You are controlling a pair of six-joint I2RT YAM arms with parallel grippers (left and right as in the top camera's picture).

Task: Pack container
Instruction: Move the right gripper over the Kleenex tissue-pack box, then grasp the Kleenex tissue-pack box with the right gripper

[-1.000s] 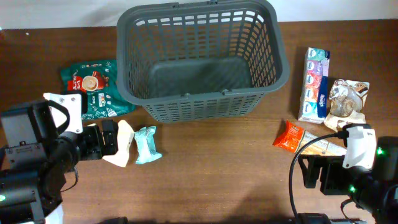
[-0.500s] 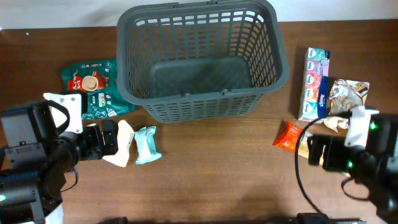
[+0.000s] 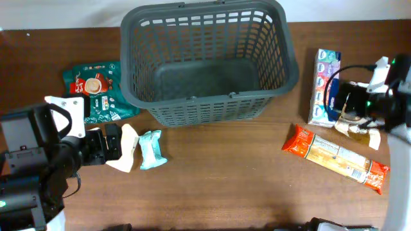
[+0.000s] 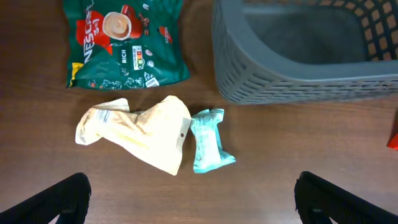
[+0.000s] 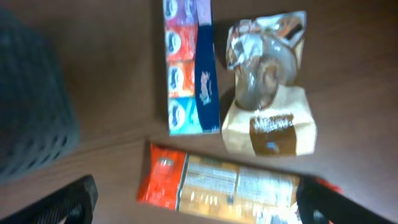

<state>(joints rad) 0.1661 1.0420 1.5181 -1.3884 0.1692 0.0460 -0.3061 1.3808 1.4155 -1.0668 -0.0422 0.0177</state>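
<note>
The dark grey container (image 3: 209, 61) stands empty at the back middle; its wall shows in the left wrist view (image 4: 298, 62) and the right wrist view (image 5: 31, 112). My left gripper (image 3: 110, 144) is open and empty, just short of a cream packet (image 4: 140, 130) and a teal packet (image 4: 208, 140). My right gripper (image 3: 343, 102) is open and empty above the right-hand packets. In its blurred view (image 5: 196, 205) a long orange packet (image 5: 217, 186) lies between the fingers, below them.
A green coffee packet (image 3: 96, 90) lies left of the container. A tissue pack (image 3: 323, 86) and a brown and clear packet (image 5: 267, 93) lie at the right, behind the orange packet (image 3: 337, 158). Bare wood fills the front middle.
My right arm has moved from the front right corner toward the back, over the tissue pack and brown packet, uncovering the orange packet. The left arm has not moved.
</note>
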